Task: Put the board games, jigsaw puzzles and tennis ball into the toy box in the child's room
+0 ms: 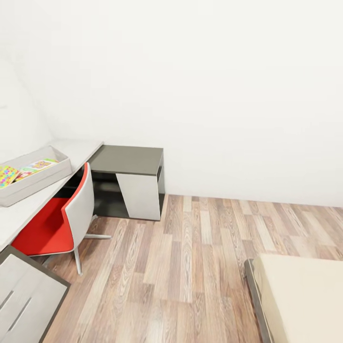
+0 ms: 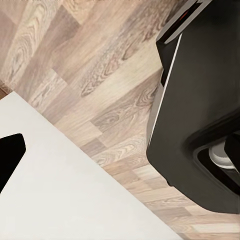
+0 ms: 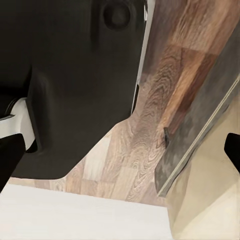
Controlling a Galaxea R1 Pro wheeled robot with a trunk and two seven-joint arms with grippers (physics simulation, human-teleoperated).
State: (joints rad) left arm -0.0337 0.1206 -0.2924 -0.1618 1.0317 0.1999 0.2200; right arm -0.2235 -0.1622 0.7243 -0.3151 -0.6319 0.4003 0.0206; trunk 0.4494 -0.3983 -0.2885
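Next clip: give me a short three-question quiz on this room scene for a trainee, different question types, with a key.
1. True or false: the toy box on the table already holds colourful flat boxes.
2. Multiple choice: where does the red chair stand? A) pushed up to the table, B) beside the bed, C) on the dark grey desk.
3. Fill in: the floor is made of wood ____.

Key: 1 true: colourful boxes lie inside it. 2 A. 3 planks.
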